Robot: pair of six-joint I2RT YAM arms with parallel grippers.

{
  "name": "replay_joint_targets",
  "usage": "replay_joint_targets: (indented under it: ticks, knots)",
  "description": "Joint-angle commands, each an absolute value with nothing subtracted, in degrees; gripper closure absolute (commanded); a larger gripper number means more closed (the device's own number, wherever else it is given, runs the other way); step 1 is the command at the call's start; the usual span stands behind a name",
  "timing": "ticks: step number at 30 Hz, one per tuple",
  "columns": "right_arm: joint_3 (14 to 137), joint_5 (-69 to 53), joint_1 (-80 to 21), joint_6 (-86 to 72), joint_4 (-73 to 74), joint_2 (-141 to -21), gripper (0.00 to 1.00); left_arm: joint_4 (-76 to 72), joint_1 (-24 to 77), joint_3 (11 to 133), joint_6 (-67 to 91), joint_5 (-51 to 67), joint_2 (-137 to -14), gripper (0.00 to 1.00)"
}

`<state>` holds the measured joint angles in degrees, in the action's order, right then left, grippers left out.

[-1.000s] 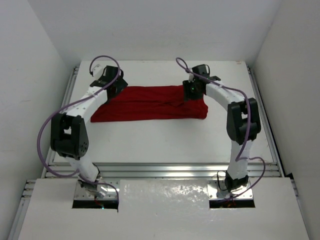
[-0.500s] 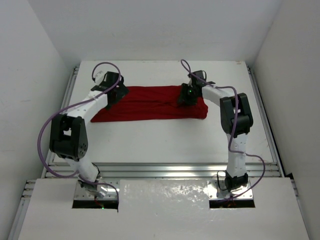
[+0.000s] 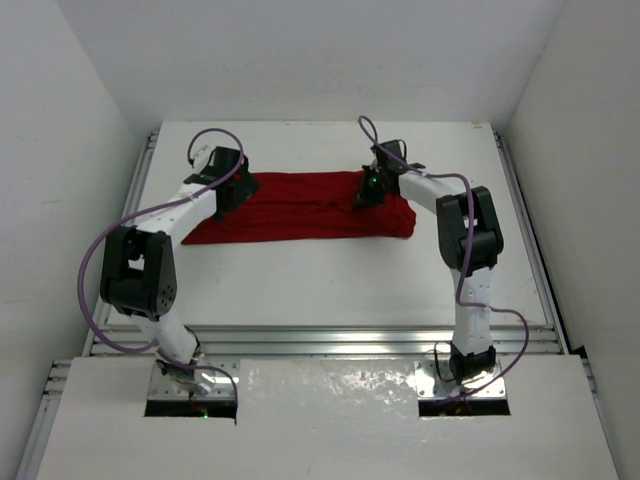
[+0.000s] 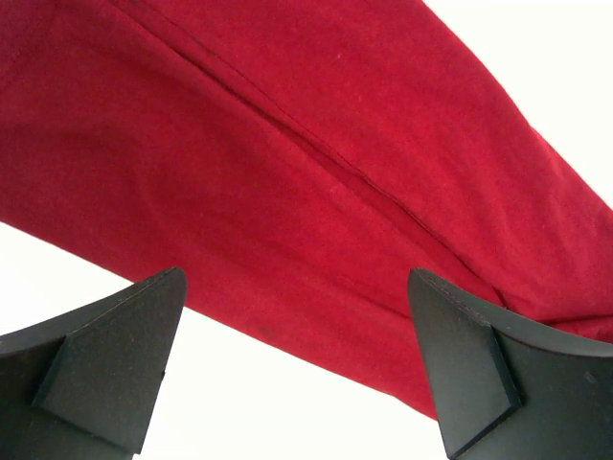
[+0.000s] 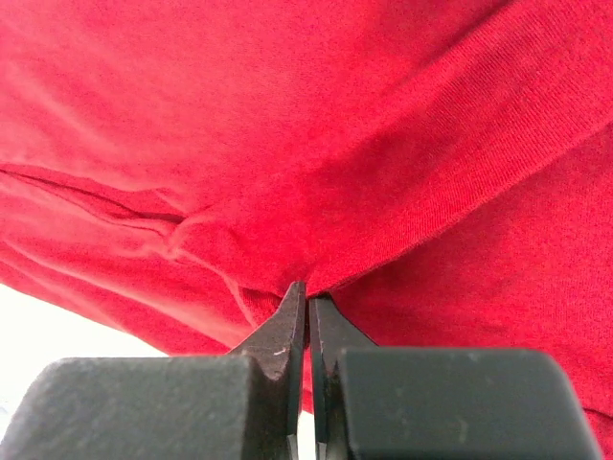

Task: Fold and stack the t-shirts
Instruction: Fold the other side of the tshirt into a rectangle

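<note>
The dark red t-shirt [image 3: 300, 208] lies as a long folded strip across the far part of the white table [image 3: 330, 275]. My left gripper [image 3: 236, 196] is over the strip's left end. In the left wrist view it [image 4: 297, 369] is open, its fingers [image 4: 110, 359] wide apart above the shirt's near edge [image 4: 287, 172] and bare table. My right gripper [image 3: 363, 196] is on the strip's right part. In the right wrist view it [image 5: 307, 295] is shut on a pinched hem fold of the shirt [image 5: 287, 125].
White walls enclose the table on the left, back and right. Metal rails [image 3: 320, 337] run along the near edge and both sides. Purple cables [image 3: 100, 250] loop off both arms. Bare table lies in front of the shirt.
My right gripper has moved left and slightly nearer over the shirt, its elbow swinging inward. My left gripper has shifted a little right onto the shirt's left end.
</note>
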<state>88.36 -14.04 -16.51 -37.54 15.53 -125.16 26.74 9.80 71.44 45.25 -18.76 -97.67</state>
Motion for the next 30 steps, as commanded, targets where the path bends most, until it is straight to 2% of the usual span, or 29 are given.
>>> replay_joint_targets:
  ticks: [1, 10, 11, 12, 14, 20, 21, 22, 23, 24, 25, 26, 30]
  knots:
    - [93.8, -13.9, -17.3, -38.7, 14.6, -124.0, 1.00, 24.2, 10.2, 70.9, 44.6, -18.3, -97.1, 0.00]
    - [110.4, -17.8, -17.3, -36.6, 17.7, -133.7, 1.00, 23.7, 10.2, 70.1, 44.3, -18.1, -97.4, 0.00]
    - [111.8, -18.1, -17.3, -36.4, 17.9, -134.7, 0.98, 23.7, 10.2, 70.1, 44.3, -18.2, -97.4, 0.00]
    - [113.4, -18.6, -17.1, -35.6, 18.3, -135.7, 0.75, 23.8, 10.2, 70.1, 44.2, -18.4, -97.4, 0.00]
    - [117.4, -17.8, -17.0, -35.4, 19.2, -138.0, 0.52, 24.1, 10.2, 70.0, 44.2, -18.8, -97.1, 0.01]
    - [127.2, -20.1, -14.3, -32.7, 21.3, -137.6, 0.35, 26.4, 10.1, 67.6, 48.5, -25.1, -93.9, 0.00]
    - [127.3, -20.4, -14.1, -31.7, 22.5, -136.5, 0.35, 27.8, 10.1, 66.7, 50.3, -27.1, -92.2, 0.00]
    - [126.1, -20.2, -13.9, -30.3, 23.8, -134.9, 0.35, 29.3, 10.0, 66.4, 53.8, -29.1, -91.3, 0.00]
    - [123.9, -19.2, -13.9, -26.9, 25.7, -129.9, 0.27, 33.0, 9.8, 65.9, 55.8, -33.3, -90.4, 0.00]
    - [115.2, -16.4, -13.9, -25.6, 26.2, -126.6, 0.25, 36.0, 9.3, 65.7, 58.6, -35.7, -89.0, 0.01]
    - [109.4, -14.4, -13.6, -24.5, 26.2, -122.9, 0.13, 38.6, 8.9, 65.3, 62.9, -38.7, -88.3, 0.00]
    - [98.0, -10.6, -13.2, -23.1, 25.8, -115.6, 0.01, 41.5, 7.7, 64.1, 63.7, -39.5, -87.4, 0.00]
    - [72.8, -14.1, -7.4, -25.0, 21.5, -98.9, 0.01, 41.5, 3.8, 59.7, 63.6, -40.0, -87.4, 0.00]
